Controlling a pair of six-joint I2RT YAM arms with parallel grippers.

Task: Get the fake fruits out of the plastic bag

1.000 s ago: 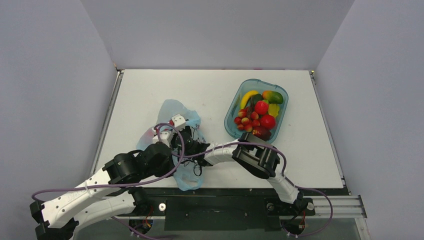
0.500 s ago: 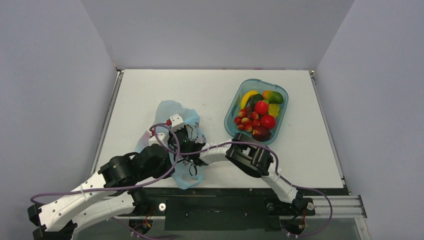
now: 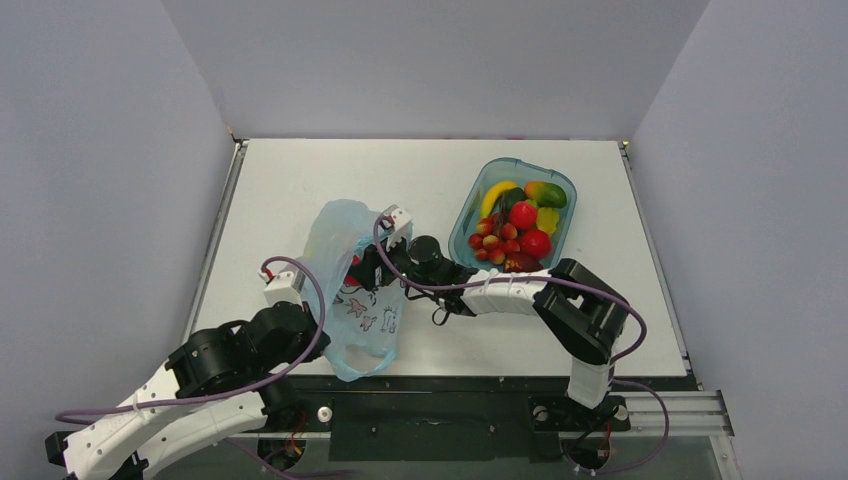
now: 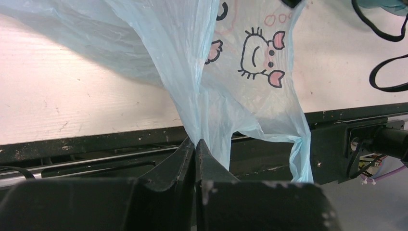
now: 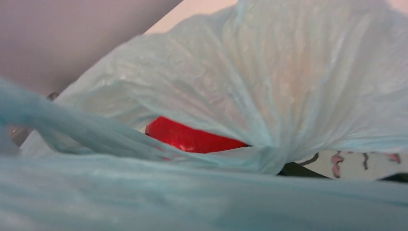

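White counter (image 3: 430,180), grey walls (image 3: 430,60). Left hand (image 4: 195,149) pinches the plastic bag (image 3: 335,235) at the front edge; right hand's (image 3: 366,267) grip cannot be told.

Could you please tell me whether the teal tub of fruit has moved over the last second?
No. The teal tub sits in the same spot by the far right corner of the table as before.

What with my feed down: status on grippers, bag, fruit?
Left gripper shut on plastic bag edge. Right gripper at bag mouth, jaws unseen. Red fruit inside, folds partly covering it.
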